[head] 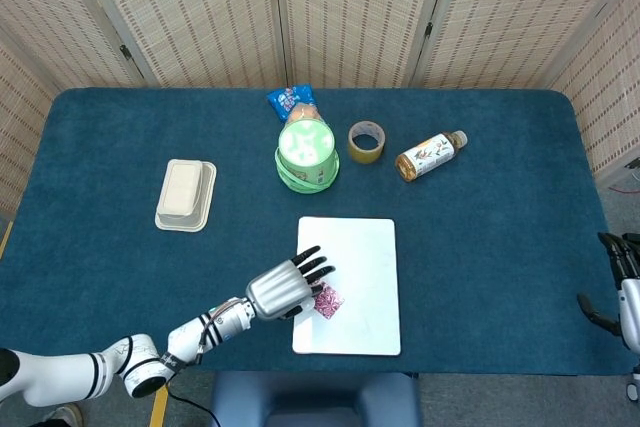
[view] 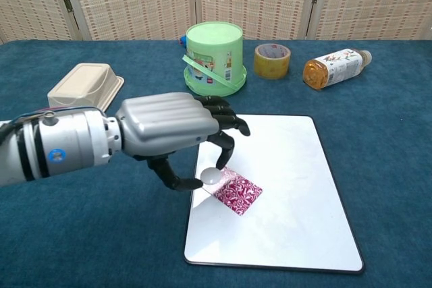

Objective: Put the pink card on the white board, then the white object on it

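The white board [head: 352, 247] [view: 290, 187] lies flat at the table's near middle. The pink patterned card [head: 328, 301] [view: 237, 193] rests on the board's near-left part. My left hand [head: 285, 287] [view: 172, 129] hovers over the board's left edge and pinches the small round white object [view: 211, 176] between thumb and a finger, just above the card's left corner. In the head view the object is hidden under the hand. My right hand [head: 625, 282] shows only at the far right edge, off the table, fingers apart and holding nothing.
A green bucket [head: 307, 155] [view: 214, 59], a tape roll [head: 366, 141] [view: 272, 61] and a lying bottle [head: 430, 155] [view: 336, 67] stand behind the board. A snack packet [head: 291, 100] lies behind the bucket. A beige lidded box [head: 186, 194] [view: 85, 88] sits at the left.
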Robot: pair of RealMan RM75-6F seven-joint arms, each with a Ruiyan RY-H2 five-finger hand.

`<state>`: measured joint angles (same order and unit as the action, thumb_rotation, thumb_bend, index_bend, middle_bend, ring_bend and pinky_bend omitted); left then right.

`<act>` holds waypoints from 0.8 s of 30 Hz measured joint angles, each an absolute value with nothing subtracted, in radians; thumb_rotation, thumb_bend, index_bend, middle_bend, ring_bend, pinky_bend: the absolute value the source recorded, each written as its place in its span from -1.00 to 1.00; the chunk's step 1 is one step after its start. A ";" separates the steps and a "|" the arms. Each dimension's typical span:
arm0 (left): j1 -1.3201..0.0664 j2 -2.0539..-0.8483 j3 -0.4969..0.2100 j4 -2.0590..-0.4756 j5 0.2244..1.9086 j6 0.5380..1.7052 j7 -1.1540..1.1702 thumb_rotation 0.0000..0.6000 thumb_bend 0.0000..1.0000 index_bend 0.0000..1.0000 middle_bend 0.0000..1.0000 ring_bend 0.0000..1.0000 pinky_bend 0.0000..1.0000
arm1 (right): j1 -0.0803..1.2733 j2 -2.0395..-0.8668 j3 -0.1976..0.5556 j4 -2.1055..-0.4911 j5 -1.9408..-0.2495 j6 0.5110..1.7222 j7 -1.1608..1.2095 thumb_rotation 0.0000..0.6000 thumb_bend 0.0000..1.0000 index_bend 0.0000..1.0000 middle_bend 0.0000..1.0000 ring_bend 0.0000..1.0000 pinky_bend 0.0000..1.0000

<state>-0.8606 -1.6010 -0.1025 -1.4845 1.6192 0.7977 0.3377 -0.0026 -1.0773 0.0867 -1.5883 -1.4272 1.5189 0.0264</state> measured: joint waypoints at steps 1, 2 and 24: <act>-0.868 -1.610 -0.109 -1.478 1.607 0.788 0.343 1.00 -0.14 -0.06 -0.68 -0.75 -1.00 | -0.002 -1.077 0.087 -1.589 -1.427 1.518 0.026 1.00 -0.42 -0.86 -0.74 -0.77 -0.78; -0.878 -1.623 -0.116 -1.469 1.591 0.777 0.352 1.00 -0.15 -0.06 -0.68 -0.75 -1.00 | -0.001 -1.077 0.087 -1.589 -1.427 1.516 0.026 1.00 -0.42 -0.86 -0.74 -0.77 -0.78; -0.960 -1.718 -0.134 -1.396 1.387 0.699 0.504 1.00 -0.28 -0.58 -0.71 -0.84 -1.00 | -0.003 -1.076 0.090 -1.589 -1.413 1.510 0.022 1.00 -0.42 -0.86 -0.74 -0.76 -0.78</act>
<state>-0.9595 -1.7182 -0.1336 -1.3959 1.3870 0.6989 0.5043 -0.0031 -1.0762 0.0902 -1.5889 -1.4130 1.5096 0.0223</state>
